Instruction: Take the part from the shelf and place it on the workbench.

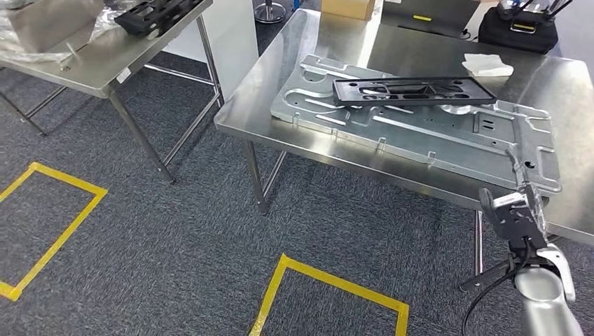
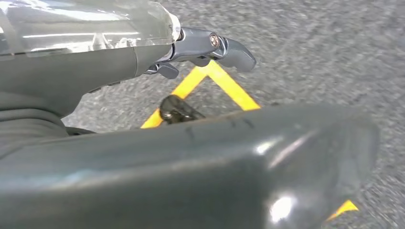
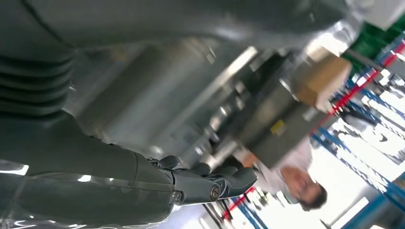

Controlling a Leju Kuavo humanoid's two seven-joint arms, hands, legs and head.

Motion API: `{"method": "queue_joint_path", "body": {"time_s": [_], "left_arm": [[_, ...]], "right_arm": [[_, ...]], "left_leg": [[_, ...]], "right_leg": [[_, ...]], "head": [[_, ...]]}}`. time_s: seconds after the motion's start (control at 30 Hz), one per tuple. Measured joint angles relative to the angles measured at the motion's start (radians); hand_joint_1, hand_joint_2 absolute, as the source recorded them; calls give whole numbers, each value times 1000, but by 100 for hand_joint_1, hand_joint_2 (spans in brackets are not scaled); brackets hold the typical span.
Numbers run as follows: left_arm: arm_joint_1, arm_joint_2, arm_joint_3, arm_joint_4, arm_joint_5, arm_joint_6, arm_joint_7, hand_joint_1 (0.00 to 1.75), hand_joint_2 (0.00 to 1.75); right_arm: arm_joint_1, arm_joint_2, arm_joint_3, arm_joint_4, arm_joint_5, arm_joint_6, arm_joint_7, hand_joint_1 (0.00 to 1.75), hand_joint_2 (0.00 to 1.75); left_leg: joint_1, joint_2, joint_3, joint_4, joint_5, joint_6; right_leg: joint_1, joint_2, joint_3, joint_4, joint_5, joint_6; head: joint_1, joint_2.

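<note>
A flat black plastic part (image 1: 413, 90) lies on a large stamped silver metal plate (image 1: 420, 129) on the steel workbench (image 1: 280, 77). My right hand (image 1: 515, 213) hangs at the workbench's near right edge, just below the plate's corner, well apart from the black part. Its fingers (image 3: 215, 183) are stretched out with nothing in them. My left hand (image 2: 205, 47) hangs over the grey carpet beside a yellow floor line (image 2: 224, 86), fingers apart and holding nothing.
A second steel table (image 1: 105, 56) at the left carries another black part (image 1: 150, 14) and plastic wrapping. A cardboard box (image 1: 348, 7), a white cloth (image 1: 487, 65) and a black bag (image 1: 522, 28) sit at the workbench's far side. A person (image 3: 301, 183) stands nearby.
</note>
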State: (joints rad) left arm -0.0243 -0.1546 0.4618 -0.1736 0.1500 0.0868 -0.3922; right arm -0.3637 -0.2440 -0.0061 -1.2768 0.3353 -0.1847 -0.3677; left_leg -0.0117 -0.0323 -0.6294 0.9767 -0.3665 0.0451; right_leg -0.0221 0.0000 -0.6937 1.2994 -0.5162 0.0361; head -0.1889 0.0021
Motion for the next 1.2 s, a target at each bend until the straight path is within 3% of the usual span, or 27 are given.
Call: {"method": "queue_joint_path", "body": {"time_s": [0.03,0.07,0.13,0.17,0.23,0.27,0.3,0.33,0.4,0.43,0.5,0.53,0.57,0.63,0.67,0.73,0.77,0.83,0.9,0.93,0.97,1.0,1.07,1.13,1.2], "left_arm": [[0,-1,2,0,0,2,0,0,0],[-2,-3,4,0,2,5,0,0,0],[-6,-6,6,0,8,11,0,0,0],[-7,-8,8,0,11,15,1,0,0],[-6,-9,10,0,12,23,3,0,0],[-5,-8,10,0,12,27,4,0,0],[-5,-8,11,0,12,31,4,0,0],[-5,-8,11,0,12,35,4,0,0],[-6,-8,11,0,11,41,4,0,0],[-6,-8,11,0,11,45,3,0,0],[-6,-8,11,0,11,49,3,0,0],[-7,-8,11,0,11,51,3,0,0],[-8,-8,11,-1,11,51,2,0,0],[-15,-7,11,-3,11,52,1,0,0],[-17,-7,12,-4,10,52,1,0,0],[-16,-7,12,-5,10,54,-2,0,0],[-13,-7,13,-5,10,56,-5,0,0],[-12,-8,15,-5,10,63,-13,0,0],[-11,-9,18,-5,10,71,-20,0,0],[-10,-11,18,-5,10,76,-22,0,0],[-8,-12,19,-5,10,81,-23,0,0],[-6,-13,21,-5,10,89,-23,0,0],[-4,-15,27,-5,11,107,-19,0,0],[-3,-18,32,-5,13,130,-12,0,0],[-1,-20,35,-5,13,149,-6,0,0]], "right_arm": [[9,4,1,3,6,-1,4,0,0],[16,8,1,9,17,-5,10,0,0],[25,22,0,48,36,-25,15,0,0],[28,33,-2,90,41,-41,9,0,0],[31,61,-10,213,33,-80,-17,0,0],[31,75,-17,289,23,-100,-32,0,0],[31,88,-27,364,10,-116,-46,0,0],[33,101,-39,441,-2,-128,-57,0,0],[43,120,-61,570,-7,-148,-61,0,0],[48,129,-69,628,1,-161,-54,0,0],[59,145,-76,717,23,-186,-38,0,0],[62,152,-78,751,30,-193,-33,0,0],[64,158,-79,778,35,-196,-29,0,0],[63,164,-81,817,40,-199,-25,0,0],[61,166,-82,833,43,-200,-20,0,0],[59,173,-85,864,65,-196,12,0,0],[61,179,-84,882,91,-192,47,0,0],[77,194,-73,922,170,-182,151,0,0],[107,209,-45,965,251,-149,287,0,0],[127,218,-30,985,276,-118,359,0,0],[148,227,-16,1003,289,-81,426,0,0],[170,237,-7,1019,293,-45,486,0,0],[211,253,3,1042,290,16,585,0,0],[241,260,6,1056,286,55,647,0,0],[260,264,6,1065,285,77,675,0,0]], "left_leg": [[0,-8,-21,8,12,-3],[-1,-16,-41,17,22,-7],[-3,-30,-64,31,41,-16],[-3,-38,-70,32,52,-22],[1,-52,-74,29,71,-35],[3,-49,-81,36,59,-41],[4,-37,-91,61,26,-46],[8,-18,-106,108,-28,-52],[16,12,-136,244,-127,-66],[22,19,-142,306,-142,-74],[33,27,-114,350,-101,-86],[38,34,-72,319,-75,-90],[39,49,-11,253,-73,-91],[33,78,105,94,-116,-82],[28,84,136,42,-140,-72],[22,74,134,14,-142,-48],[21,67,126,12,-131,-37],[21,53,106,7,-104,-16],[14,32,75,9,-79,-5],[10,19,57,10,-67,-2],[5,5,40,13,-55,-1],[2,-9,23,17,-44,-1],[-4,-33,-5,27,-26,-3],[-9,-49,-26,36,-8,-9],[-11,-60,-36,35,10,-17]], "right_leg": [[0,9,45,-41,22,-3],[1,26,106,-111,21,-7],[3,54,208,-251,-24,-15],[7,56,233,-291,-44,-18],[9,34,232,-303,-35,-29],[8,21,225,-305,-23,-36],[5,9,216,-308,-10,-43],[3,-5,203,-309,2,-47],[1,-28,174,-308,25,-48],[0,-41,158,-306,37,-45],[-3,-66,126,-299,56,-38],[-4,-77,111,-295,64,-33],[-5,-86,99,-290,72,-28],[-7,-103,84,-283,86,-13],[-6,-112,81,-282,94,-4],[-9,-126,78,-284,108,11],[-12,-115,75,-278,98,18],[-16,-64,55,-218,21,22],[-10,-18,24,-95,-84,16],[-5,-9,17,-40,-110,11],[0,-5,22,-11,-112,5],[6,-2,44,-17,-94,-2],[17,18,134,-123,-47,-23],[25,53,220,-255,-41,-41],[31,63,245,-307,-47,-51]], "head": [[0,0],[0,0],[-1,0],[-2,0],[-2,0],[-2,0],[-2,0],[-2,0],[-2,0],[-2,0],[-2,0],[-2,0],[-2,0],[-2,0],[-2,0],[-2,0],[-2,0],[-2,0],[-2,0],[-2,0],[-2,0],[-2,0],[-2,0],[-2,0],[-2,0]]}}
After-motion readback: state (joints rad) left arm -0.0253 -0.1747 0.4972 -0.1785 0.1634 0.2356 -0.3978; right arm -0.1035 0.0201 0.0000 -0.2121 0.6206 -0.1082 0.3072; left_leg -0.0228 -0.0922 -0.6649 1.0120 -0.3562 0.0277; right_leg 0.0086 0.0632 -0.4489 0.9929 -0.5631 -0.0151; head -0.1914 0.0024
